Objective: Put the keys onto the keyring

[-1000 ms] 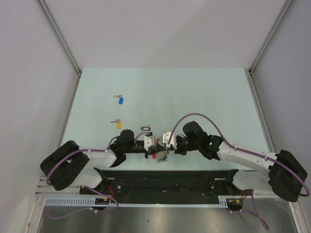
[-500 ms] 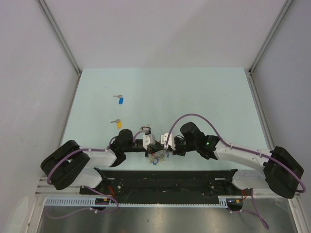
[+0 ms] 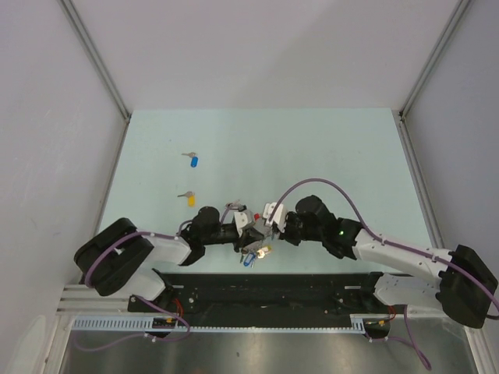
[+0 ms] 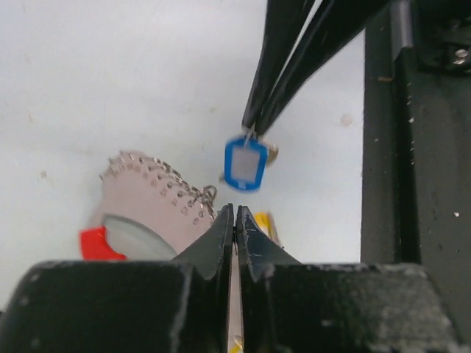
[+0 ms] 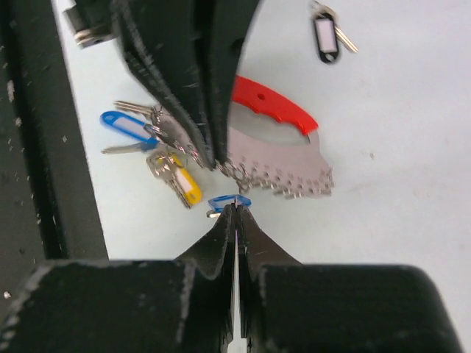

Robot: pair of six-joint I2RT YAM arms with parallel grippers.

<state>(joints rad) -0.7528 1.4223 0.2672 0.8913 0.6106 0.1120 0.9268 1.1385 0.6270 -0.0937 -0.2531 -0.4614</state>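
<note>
My left gripper (image 3: 248, 235) (image 4: 235, 212) is shut on the edge of the keyring (image 5: 278, 151), a silver plate with a row of holes and a red plastic arc (image 5: 274, 103) (image 4: 96, 243). A blue-tagged key (image 5: 124, 126) and a yellow-tagged key (image 5: 179, 183) hang from it. My right gripper (image 3: 263, 231) (image 5: 236, 208) is shut on another blue-tagged key (image 5: 229, 201) (image 4: 245, 162) right beside the ring's edge. Two loose keys lie on the table in the top view, one blue (image 3: 193, 160) and one yellow (image 3: 189, 198).
A small black-rimmed oval tag (image 5: 325, 34) lies on the table just beyond the keyring. The black base rail (image 3: 265, 284) runs close on the near side of both grippers. The table's side walls (image 3: 93, 70) stand far off.
Both grippers have shifted a little and the keyring has turned between them. Its red arc now shows above the left gripper and the hanging keys dangle lower toward the rail.
</note>
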